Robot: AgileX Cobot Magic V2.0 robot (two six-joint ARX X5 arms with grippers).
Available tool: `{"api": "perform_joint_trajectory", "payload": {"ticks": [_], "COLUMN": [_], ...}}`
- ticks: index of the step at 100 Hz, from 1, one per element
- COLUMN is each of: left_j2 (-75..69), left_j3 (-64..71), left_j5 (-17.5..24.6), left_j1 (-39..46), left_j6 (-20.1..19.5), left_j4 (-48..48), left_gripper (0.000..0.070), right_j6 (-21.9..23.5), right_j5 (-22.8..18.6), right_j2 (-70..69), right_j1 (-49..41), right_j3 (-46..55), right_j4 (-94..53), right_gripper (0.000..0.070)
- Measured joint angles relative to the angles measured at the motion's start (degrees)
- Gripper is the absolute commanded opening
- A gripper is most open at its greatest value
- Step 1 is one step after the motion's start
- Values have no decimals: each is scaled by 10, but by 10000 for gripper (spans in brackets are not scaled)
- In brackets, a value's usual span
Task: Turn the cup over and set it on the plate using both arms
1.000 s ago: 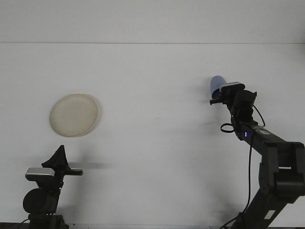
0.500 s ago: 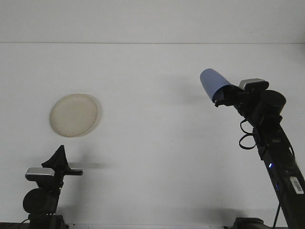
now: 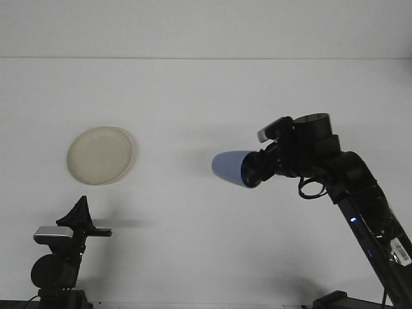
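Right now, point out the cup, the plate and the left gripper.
blue cup (image 3: 229, 168): front view, on its side wall.
plate (image 3: 100, 154): front view, on its centre.
left gripper (image 3: 82, 212): front view, between its fingertips.

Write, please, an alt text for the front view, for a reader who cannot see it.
The right gripper holds a blue cup on its side above the white table, the cup's closed end pointing left. A cream plate lies empty at the left, and the left gripper rests low at the near edge, away from both.

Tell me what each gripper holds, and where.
Right gripper holds the blue cup by its rim end, lying sideways. Left gripper holds nothing.
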State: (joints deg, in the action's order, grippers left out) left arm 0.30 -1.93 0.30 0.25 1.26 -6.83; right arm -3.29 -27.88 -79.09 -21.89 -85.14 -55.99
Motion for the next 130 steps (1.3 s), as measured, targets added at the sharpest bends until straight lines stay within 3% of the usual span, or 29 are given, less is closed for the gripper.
{"api": "perform_joint_trajectory", "payload": {"ticks": [23,54,80,87,93,96,111,130], "left_j2": [0,0,0,0,0,0,0,0], "left_j3": [0,0,0,0,0,0,0,-1], "left_j5": [0,0,0,0,0,0,0,4], "left_j1": [0,0,0,0,0,0,0,0], "left_j6": [56,149,184,189,191,191,200,268], "left_j4": [0,0,0,0,0,0,0,0], "left_gripper": [15,15,15,15,14,14,12,12], "right_j6": [-39,-49,-54,-56,-59,-60,-64,-64], "right_j5": [141,231,236,235,235,235,223,205], "right_j2": [-85,-197,-249,-250,-250,-250,-250,-218], "right_j1": [-130,-203,-212,-213,-214,-214,-214,-197], "right_j3": [-30,-31,-31,-32,-32,-32,-40,-102], "right_j4": [-103,-138,-147,-148,-149,-148,-152,-154], "right_gripper": [0,0,15,128,284,319,323,324]}}
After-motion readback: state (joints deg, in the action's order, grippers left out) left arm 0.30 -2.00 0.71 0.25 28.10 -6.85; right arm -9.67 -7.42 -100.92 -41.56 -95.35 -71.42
